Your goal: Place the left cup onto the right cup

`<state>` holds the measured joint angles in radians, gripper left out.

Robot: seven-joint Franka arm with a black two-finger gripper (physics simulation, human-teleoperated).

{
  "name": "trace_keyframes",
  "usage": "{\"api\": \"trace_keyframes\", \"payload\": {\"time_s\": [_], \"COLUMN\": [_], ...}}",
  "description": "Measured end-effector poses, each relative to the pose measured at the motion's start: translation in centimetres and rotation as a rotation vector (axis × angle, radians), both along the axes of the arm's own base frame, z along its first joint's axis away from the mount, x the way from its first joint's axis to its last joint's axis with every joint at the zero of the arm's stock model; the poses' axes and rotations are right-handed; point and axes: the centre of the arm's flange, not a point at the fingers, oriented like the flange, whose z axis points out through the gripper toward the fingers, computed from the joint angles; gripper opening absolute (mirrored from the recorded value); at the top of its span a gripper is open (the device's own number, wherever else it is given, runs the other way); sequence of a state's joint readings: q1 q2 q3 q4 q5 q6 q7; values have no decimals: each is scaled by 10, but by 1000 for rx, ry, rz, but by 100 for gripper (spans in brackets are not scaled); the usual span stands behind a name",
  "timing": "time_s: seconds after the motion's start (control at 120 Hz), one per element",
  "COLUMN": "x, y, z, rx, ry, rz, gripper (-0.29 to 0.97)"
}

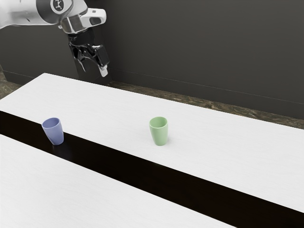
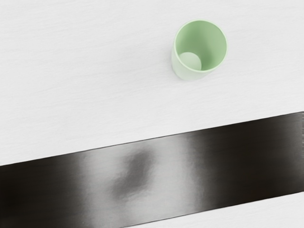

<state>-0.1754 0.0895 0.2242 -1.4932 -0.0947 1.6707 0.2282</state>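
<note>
**Blue cup (image 1: 53, 130) and green cup (image 1: 158, 130) apart; gripper (image 1: 93, 70) open aloft**

Obs. 1: Your gripper hangs high above the far edge of the white table (image 1: 228, 137), at the exterior view's upper left. Its two black fingers stand spread with nothing between them.

Obs. 2: You find the blue cup upright at the exterior view's left, on the glossy black stripe (image 1: 142, 173) that crosses the table. Its base rests on black.

Obs. 3: The green cup stands upright on the white surface, well apart from the blue cup, near the exterior view's middle and just beyond the stripe.

Obs. 4: From the wrist view you look down into the green cup (image 2: 199, 50) to its bottom. The stripe (image 2: 152, 178) runs near it.
</note>
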Motion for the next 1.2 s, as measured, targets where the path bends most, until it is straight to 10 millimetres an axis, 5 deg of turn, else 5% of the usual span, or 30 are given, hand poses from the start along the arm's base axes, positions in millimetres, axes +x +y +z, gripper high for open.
{"api": "trace_keyframes", "payload": {"time_s": [0.675, 1.2], "x": [-9, -40], "y": [3, 79], "z": [-11, -67], "rx": [-12, 27], "ry": [31, 140], "rz": [4, 125], "gripper": [68, 68]}}
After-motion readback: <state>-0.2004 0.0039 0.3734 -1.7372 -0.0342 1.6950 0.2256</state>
